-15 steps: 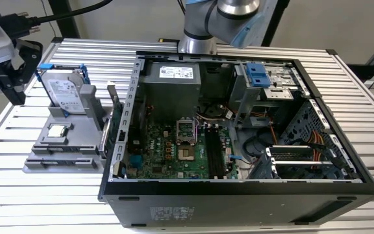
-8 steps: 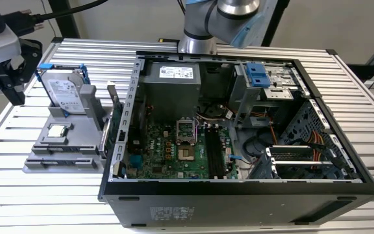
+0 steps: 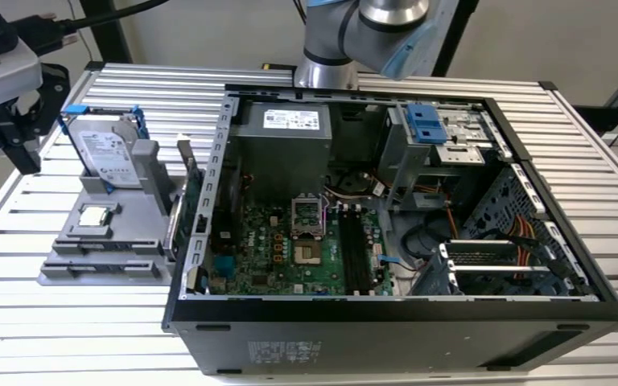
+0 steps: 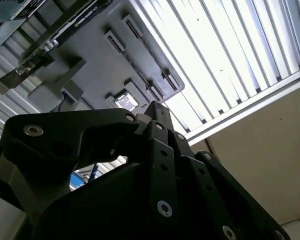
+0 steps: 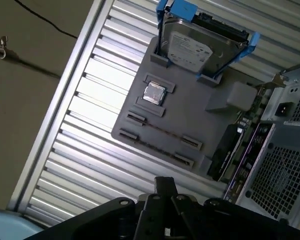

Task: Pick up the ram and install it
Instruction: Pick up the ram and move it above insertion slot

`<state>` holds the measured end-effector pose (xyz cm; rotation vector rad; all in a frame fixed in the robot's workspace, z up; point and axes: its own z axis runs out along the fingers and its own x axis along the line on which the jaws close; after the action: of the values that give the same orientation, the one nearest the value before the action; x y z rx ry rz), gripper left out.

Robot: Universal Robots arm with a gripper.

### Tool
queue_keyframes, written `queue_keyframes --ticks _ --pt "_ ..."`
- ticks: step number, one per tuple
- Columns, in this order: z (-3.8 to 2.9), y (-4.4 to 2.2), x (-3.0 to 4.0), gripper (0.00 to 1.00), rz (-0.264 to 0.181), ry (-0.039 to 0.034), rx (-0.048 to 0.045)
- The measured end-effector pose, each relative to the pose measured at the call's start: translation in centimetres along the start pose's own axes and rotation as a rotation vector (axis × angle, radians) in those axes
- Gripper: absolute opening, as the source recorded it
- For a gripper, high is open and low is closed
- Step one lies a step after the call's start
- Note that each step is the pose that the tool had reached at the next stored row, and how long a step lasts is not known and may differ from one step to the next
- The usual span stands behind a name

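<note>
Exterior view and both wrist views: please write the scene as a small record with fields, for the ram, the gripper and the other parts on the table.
gripper: over the table edge at the exterior view's left, apart from the holder
ram: on its long edge in the gray holder, in the long slots at the front in the exterior view
hard drive: upright in its blue frame on the holder
processor chip: flat in a holder recess
computer case: on its side, open, motherboard exposed
task state: ram not yet picked up
</note>
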<state>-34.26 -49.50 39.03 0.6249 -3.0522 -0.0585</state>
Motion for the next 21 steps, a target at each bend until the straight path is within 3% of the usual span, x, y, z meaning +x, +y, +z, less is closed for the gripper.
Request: queue_keyframes --ticks 21 --pt "0.00 0.00 0.00 0.00 -0.207 0.0087 0.0037"
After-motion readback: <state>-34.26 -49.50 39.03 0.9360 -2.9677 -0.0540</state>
